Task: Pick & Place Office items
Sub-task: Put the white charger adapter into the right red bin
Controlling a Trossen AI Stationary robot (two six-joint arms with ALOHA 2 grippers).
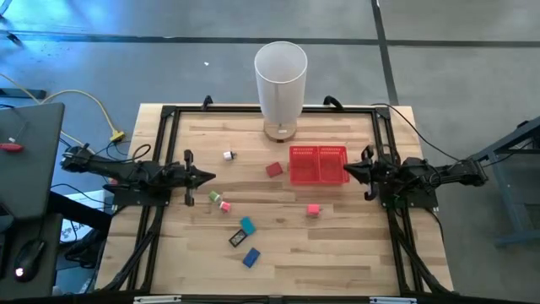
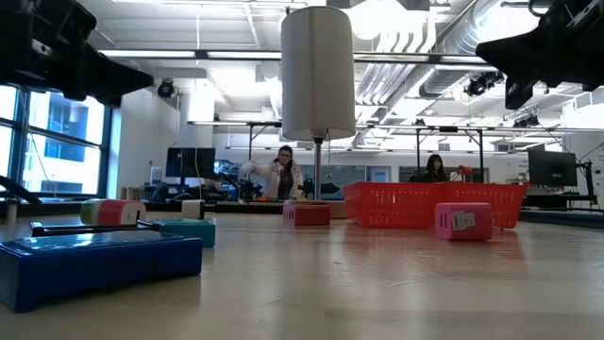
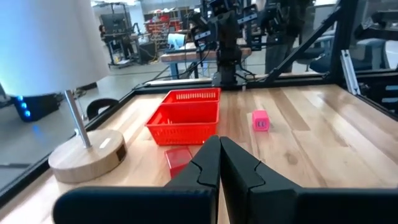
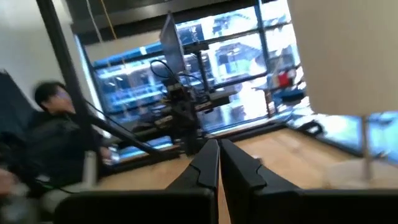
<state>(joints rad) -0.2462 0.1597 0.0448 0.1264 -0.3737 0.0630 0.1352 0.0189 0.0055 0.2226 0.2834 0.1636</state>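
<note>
In the high view, the left gripper is hovering clenched and empty at centre left and the right gripper likewise at centre right, its tip beside the red tray, while the office items are lying scattered mid-frame: white, red, pink, teal, blue. In the low view, the blue piece is sitting lower left, and the pink one is lying before the tray at centre right. In the left wrist view, the closed fingers are pointing at the red piece.
</note>
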